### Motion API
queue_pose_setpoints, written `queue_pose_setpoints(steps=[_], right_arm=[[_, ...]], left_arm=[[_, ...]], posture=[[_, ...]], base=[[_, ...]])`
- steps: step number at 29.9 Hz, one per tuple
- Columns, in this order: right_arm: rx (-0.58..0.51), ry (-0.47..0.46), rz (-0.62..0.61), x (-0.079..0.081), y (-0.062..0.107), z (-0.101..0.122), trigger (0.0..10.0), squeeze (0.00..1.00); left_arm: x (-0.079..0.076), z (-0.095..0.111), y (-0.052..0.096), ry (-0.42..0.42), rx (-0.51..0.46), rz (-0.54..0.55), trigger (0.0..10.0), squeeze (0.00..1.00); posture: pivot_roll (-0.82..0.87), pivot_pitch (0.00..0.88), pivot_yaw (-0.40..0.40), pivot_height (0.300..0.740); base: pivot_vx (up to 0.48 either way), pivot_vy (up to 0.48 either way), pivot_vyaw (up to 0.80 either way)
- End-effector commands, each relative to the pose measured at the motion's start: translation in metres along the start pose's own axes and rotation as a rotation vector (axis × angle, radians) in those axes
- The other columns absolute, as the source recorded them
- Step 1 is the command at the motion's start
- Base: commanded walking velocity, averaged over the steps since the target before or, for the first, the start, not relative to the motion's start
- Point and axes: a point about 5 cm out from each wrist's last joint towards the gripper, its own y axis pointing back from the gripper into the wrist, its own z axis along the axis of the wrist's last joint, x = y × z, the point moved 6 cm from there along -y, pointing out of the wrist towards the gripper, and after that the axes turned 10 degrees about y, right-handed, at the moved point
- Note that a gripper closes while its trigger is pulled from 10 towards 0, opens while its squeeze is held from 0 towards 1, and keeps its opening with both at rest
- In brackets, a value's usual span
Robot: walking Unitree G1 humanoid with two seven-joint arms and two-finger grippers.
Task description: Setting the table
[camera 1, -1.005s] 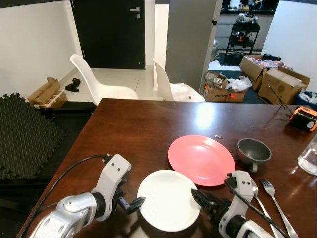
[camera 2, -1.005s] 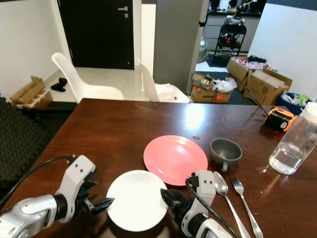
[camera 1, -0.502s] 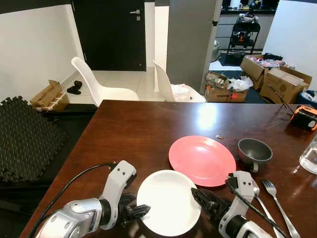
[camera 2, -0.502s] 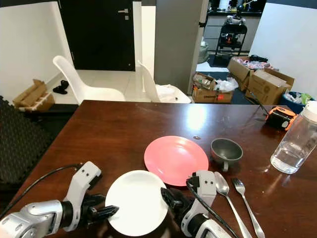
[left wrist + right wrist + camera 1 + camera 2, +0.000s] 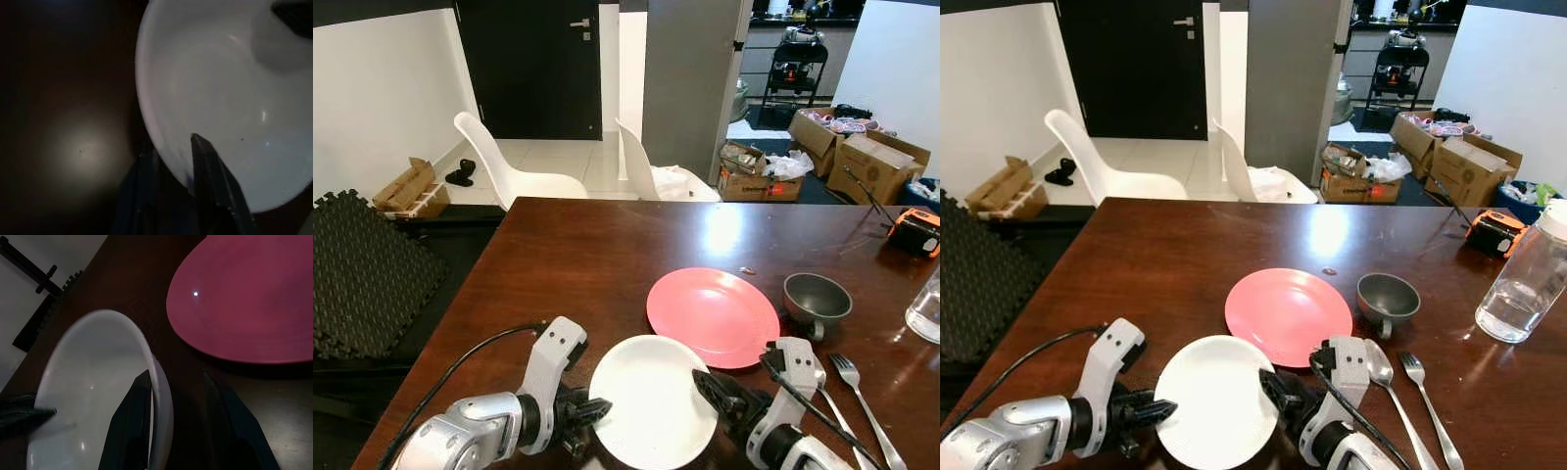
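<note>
White plate (image 5: 651,397) tilted, near table edge, just beside pink plate (image 5: 713,315).

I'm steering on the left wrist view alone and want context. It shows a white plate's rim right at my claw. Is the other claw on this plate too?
Observer: Yes. The right claw straddles the white plate's opposite rim, open, one finger over the plate and one outside it.
Operator: What lies beyond the plate?
Observer: A pink plate, just past it and towards the right.
Operator: Any cutlery out?
Observer: A spoon and a fork lie side by side to the right of the right claw, with a grey cup beyond them.
</note>
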Motion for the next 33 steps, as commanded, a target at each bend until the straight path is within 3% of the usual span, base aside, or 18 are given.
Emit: queue_pose_setpoints(steps=[1,3,4,6,8,10,14,23,30,31,33], right_arm=[[-0.017,0.022,0.0,0.0,0.001,0.006,10.0,0.0],[-0.013,0.028,0.004,0.001,0.001,0.005,10.0,0.0],[-0.005,0.033,0.01,0.002,0.0,0.003,10.0,0.0],[-0.001,0.037,0.013,0.002,0.0,0.002,10.0,0.0],[0.006,0.048,0.021,0.004,-0.001,0.0,10.0,0.0],[0.006,0.05,0.028,0.006,-0.001,-0.001,10.0,0.0],[0.028,0.045,0.031,0.006,-0.002,-0.005,10.0,0.0],[0.123,-0.004,-0.057,-0.014,-0.005,-0.022,10.0,0.0],[0.183,-0.009,-0.043,-0.014,-0.01,-0.032,10.0,0.0],[0.185,-0.01,-0.038,-0.014,-0.011,-0.032,9.8,0.0],[0.19,-0.037,-0.017,-0.012,-0.012,-0.034,6.2,0.0]], left_arm=[[0.0,0.017,0.007,-0.041,-0.081,0.001,2.6,0.0],[-0.001,0.022,0.009,-0.065,-0.102,0.001,2.6,0.0],[0.0,0.027,0.01,-0.09,-0.129,0.014,10.0,0.0],[0.001,0.029,0.011,-0.098,-0.141,0.018,10.0,0.0],[0.002,0.038,0.014,-0.171,-0.193,0.051,10.0,0.0],[0.005,0.047,0.017,-0.194,-0.248,0.086,10.0,0.0],[0.006,0.05,0.019,-0.19,-0.269,0.099,10.0,0.0],[0.016,0.058,0.025,-0.214,-0.321,0.147,10.0,0.0],[0.017,0.06,0.027,-0.212,-0.333,0.161,10.0,0.0],[0.017,0.06,0.027,-0.211,-0.336,0.162,10.0,0.0],[0.017,0.06,0.027,-0.209,-0.342,0.167,10.0,0.0]], posture=[[-0.02,0.11,0.118,0.74],[-0.02,0.11,0.118,0.74],[-0.02,0.109,0.115,0.74],[-0.02,0.109,0.115,0.74],[-0.02,0.109,0.113,0.74],[-0.02,0.108,0.112,0.74],[-0.02,0.104,0.108,0.74],[-0.01,0.097,0.099,0.74],[-0.01,0.096,0.093,0.74],[-0.01,0.096,0.093,0.74],[0.0,0.095,0.087,0.74]], base=[[0.0,0.0,0.0],[0.0,0.0,0.0],[0.0,0.0,0.0],[0.0,0.0,0.0],[0.0,0.0,0.0],[0.0,0.0,0.0],[0.0,0.0,0.0],[0.0,0.0,0.0],[0.0,0.0,0.0],[0.0,0.0,0.0],[0.0,0.0,0.0]])
